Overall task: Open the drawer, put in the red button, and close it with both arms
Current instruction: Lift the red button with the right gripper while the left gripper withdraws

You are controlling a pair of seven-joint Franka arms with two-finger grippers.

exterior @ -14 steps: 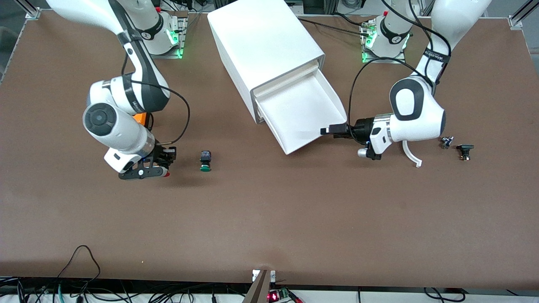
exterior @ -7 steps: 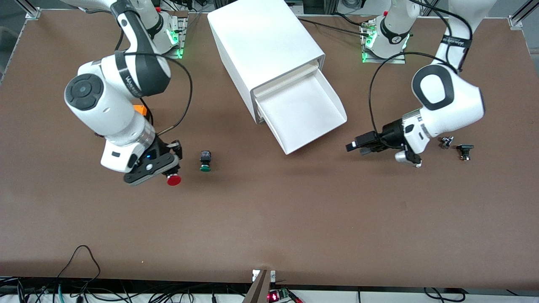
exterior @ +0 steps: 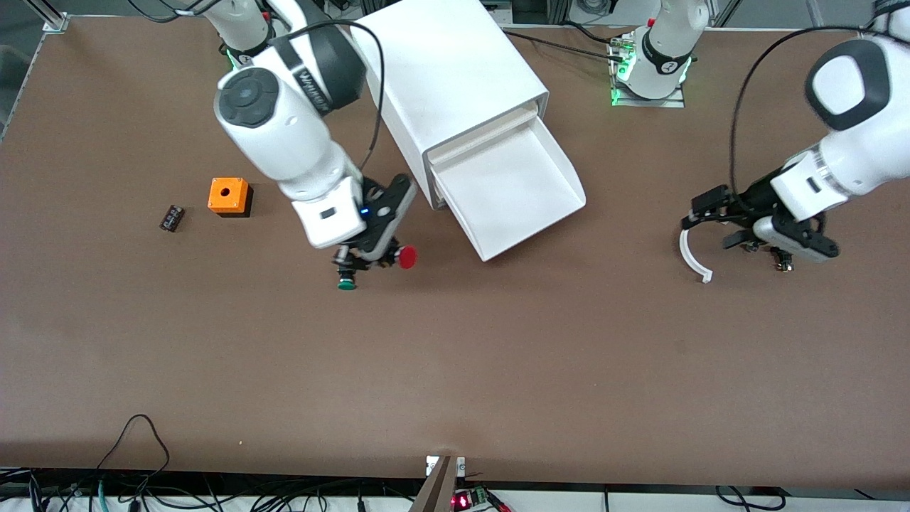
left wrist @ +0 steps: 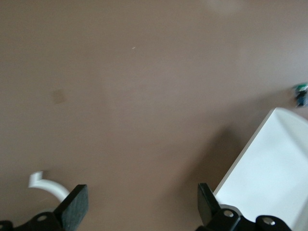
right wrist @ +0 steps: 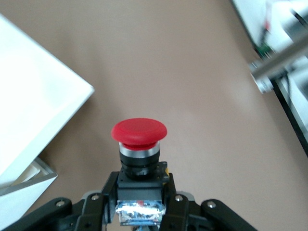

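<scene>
- red button [right wrist: 139, 132]: round red cap, silver collar, black body, pinched in right gripper [exterior: 387, 252] fingers, up over the table beside the open drawer [exterior: 512, 192]
- right gripper has carried it from near the green button [exterior: 346, 284] toward the cabinet [exterior: 441, 78]
- left gripper [exterior: 711, 213], fingers wide and empty, has backed away from the drawer, now over the white curved piece [exterior: 691, 256]

The drawer [exterior: 508, 188] stands pulled out with its tray uncovered from above. Bare table [exterior: 455, 370] lies open nearer the front camera. The green button [exterior: 346, 283] sits just under the right gripper [exterior: 387, 249], and a curved white piece [exterior: 693, 257] lies below the left gripper [exterior: 700, 213].
</scene>
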